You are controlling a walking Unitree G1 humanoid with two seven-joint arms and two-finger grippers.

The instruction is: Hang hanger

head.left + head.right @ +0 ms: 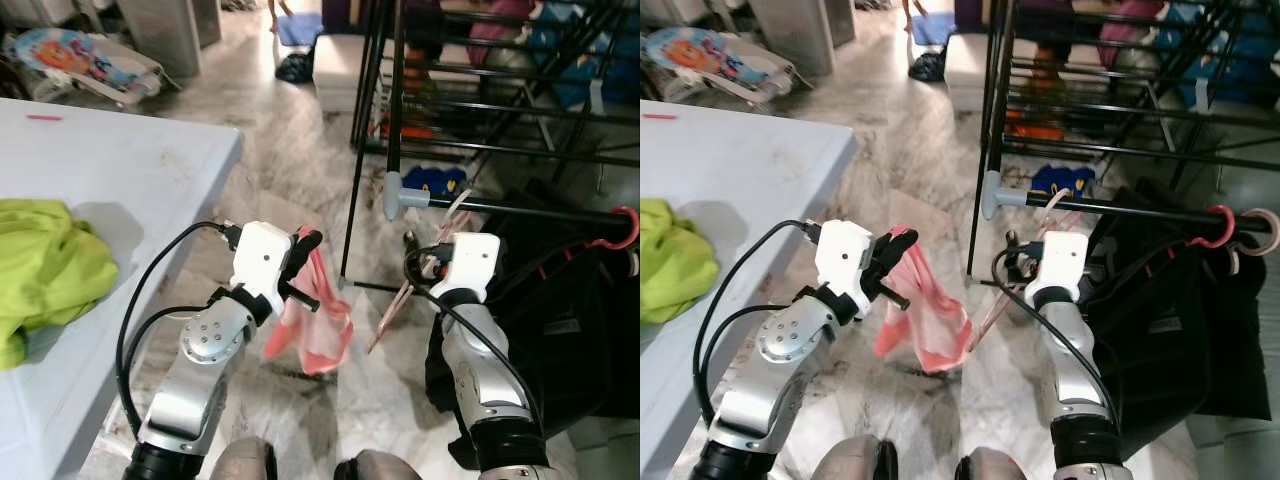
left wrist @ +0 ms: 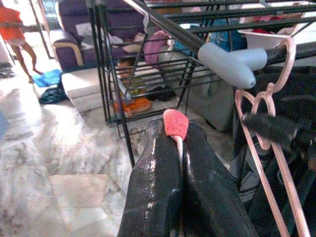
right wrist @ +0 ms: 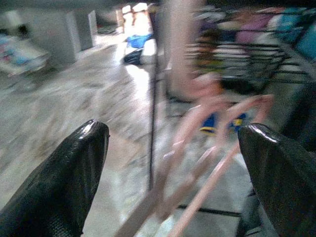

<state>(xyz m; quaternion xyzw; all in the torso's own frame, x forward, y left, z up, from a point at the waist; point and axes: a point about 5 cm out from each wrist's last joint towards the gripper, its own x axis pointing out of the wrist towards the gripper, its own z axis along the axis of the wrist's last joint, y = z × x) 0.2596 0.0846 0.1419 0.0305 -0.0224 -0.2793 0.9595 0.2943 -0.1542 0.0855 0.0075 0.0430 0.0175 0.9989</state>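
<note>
The fingers [image 2: 163,187] of the left gripper [image 1: 300,265] are pressed together on a fold of pink cloth [image 1: 312,320], a tip of which is pinched between them in the left wrist view while the rest hangs down over the marble floor [image 1: 290,150]. The fingers [image 3: 64,182] of the right gripper [image 1: 1015,262] are spread wide, and the pink hanger [image 1: 1025,270] is seen between them in the right wrist view, untouched as far as the blurred picture allows a judgement. The hanger's hook is already laid over the black rail [image 1: 520,208] of the drying rack [image 1: 480,90], just beside the grey joint [image 1: 405,193] at the rail's near end, and its body slants down toward the floor. The hanging itself is therefore judged to be largely done; what is left seems to be the settling of the hanger and the handling of the cloth, which is not yet draped on it. Farther along the rail a red hook [image 1: 622,228] is carried above dark clothing [image 1: 560,320]. No container is involved; a green garment [image 1: 40,270] is left near the table's [image 1: 130,170] left edge.
</note>
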